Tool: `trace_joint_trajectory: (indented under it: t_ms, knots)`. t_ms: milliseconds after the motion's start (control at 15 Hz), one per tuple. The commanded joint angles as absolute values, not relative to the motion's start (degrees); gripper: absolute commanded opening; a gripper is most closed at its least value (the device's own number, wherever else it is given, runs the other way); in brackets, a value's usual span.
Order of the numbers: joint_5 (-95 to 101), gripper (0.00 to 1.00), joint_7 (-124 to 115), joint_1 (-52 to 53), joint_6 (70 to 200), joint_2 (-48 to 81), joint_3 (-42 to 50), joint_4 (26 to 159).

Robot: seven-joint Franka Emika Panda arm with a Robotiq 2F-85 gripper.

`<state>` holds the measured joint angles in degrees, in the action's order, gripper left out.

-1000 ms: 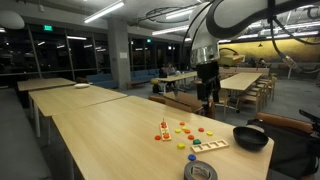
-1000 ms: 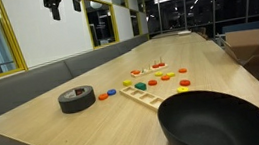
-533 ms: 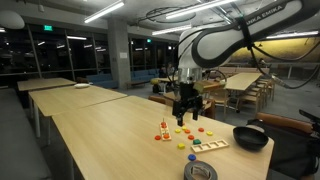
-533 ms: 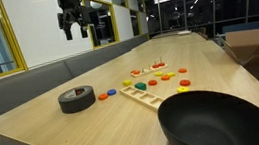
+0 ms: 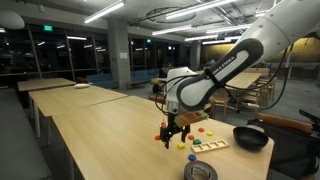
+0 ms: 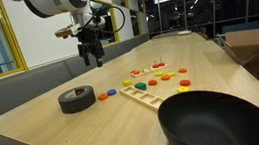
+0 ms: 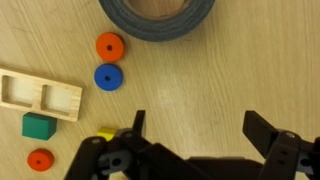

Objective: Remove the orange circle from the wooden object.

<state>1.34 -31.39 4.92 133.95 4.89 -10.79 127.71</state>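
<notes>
The long pale wooden table (image 6: 46, 129) carries all parts. The black two-finger gripper (image 7: 195, 128) hangs above it, jaws wide, empty. The small pale wooden peg stand (image 6: 158, 59) stands upright, lower and sideways of the gripper, outside the wrist view. The small flat orange circle (image 6: 159, 65) appears threaded on its peg.

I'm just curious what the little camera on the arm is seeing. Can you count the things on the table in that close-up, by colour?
Red-orange discs: 2
Blue disc: 1
Green block: 1
Yellow piece, partly hidden: 1
Dark tape roll: 1
Pale wooden tray: 1
Total: 7
</notes>
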Motion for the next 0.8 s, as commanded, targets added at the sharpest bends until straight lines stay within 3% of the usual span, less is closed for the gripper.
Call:
trace_joint_trajectory:
  t_ms: [0, 733]
  knots:
    - [5.1, 1.0, -35.4, 6.8, 138.2, 14.1, -7.4, 122.2]
    - [4.3, 1.0, -37.4, 9.4, 137.7, 27.2, 1.5, 103.4]
